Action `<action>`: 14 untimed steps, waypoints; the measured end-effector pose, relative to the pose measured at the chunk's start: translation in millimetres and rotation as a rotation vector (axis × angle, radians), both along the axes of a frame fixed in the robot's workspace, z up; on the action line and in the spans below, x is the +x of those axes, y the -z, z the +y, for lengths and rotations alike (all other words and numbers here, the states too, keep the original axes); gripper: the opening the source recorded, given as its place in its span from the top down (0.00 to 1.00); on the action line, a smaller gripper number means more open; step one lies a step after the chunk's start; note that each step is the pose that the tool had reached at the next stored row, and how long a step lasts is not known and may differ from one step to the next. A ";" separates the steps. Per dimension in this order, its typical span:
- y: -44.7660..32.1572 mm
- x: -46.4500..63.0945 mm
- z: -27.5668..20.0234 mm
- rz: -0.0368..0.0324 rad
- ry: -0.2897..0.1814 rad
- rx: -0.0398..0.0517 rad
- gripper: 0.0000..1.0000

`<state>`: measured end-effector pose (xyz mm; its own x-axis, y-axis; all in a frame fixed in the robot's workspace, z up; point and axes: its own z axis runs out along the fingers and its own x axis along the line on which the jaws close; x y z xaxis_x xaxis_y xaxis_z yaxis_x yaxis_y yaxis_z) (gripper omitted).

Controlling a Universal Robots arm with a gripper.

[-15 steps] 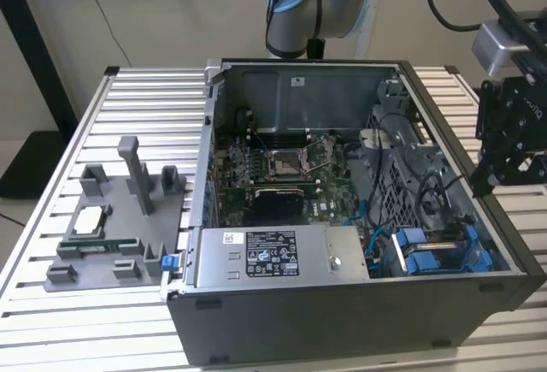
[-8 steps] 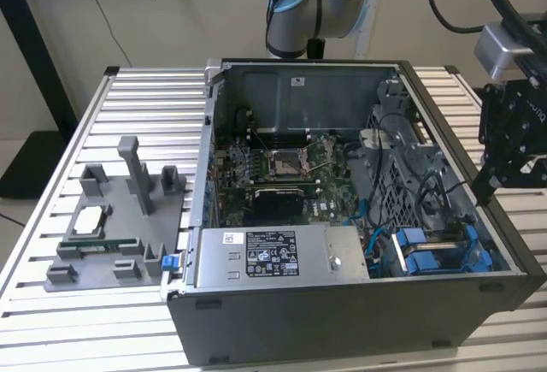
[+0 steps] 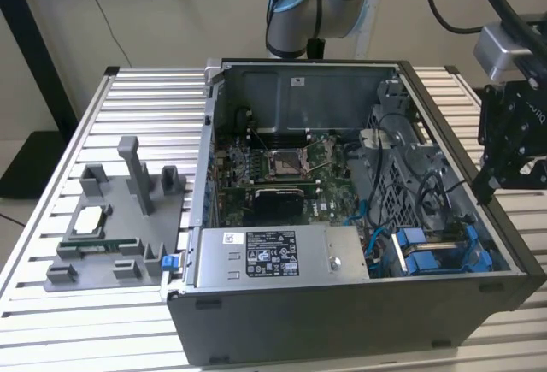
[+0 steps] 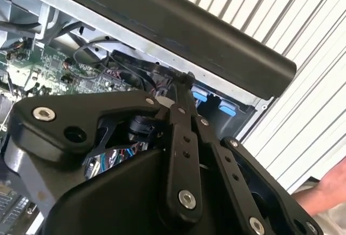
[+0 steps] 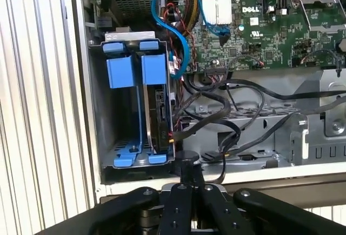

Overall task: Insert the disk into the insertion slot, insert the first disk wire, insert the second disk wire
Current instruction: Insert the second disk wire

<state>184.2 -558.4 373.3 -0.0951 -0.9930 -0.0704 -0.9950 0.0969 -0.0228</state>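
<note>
The disk stands on edge in its blue frame inside the insertion slot, the grey bay at the case's corner; in the exterior view the disk lies at the near right of the case. A black wire with a small connector reaches the disk's edge. A blue cable loops above it; I cannot tell whether either is plugged in. My gripper hangs shut and empty over the case wall just outside the bay. It also shows in the exterior view, gripper, and in the second wrist view, gripper.
A bundle of black cables crosses the grey cage beside the bay. The grey power supply box fills the case's near side, with the motherboard behind. A grey fixture with parts sits at the exterior view's left. A person's hand is near the table edge.
</note>
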 end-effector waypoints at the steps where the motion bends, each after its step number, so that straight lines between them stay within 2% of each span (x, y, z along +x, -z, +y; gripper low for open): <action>1: -0.2 1.8 -0.4 0.0015 0.000 0.0000 0.00; 4: -0.9 9.0 -2.1 0.0088 0.000 0.0000 0.00; 6: 0.0 14.9 -2.3 0.0091 0.000 0.0004 0.00; 8: 1.8 20.8 -2.4 0.0091 0.000 0.0093 0.00; 10: 3.7 22.0 -3.2 0.0092 0.002 0.0175 0.00; 14: 5.1 22.1 -3.8 0.0096 0.042 0.0198 0.00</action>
<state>206.3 -562.2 368.1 -0.1378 -0.9865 -0.0890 -0.9902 0.1393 -0.0109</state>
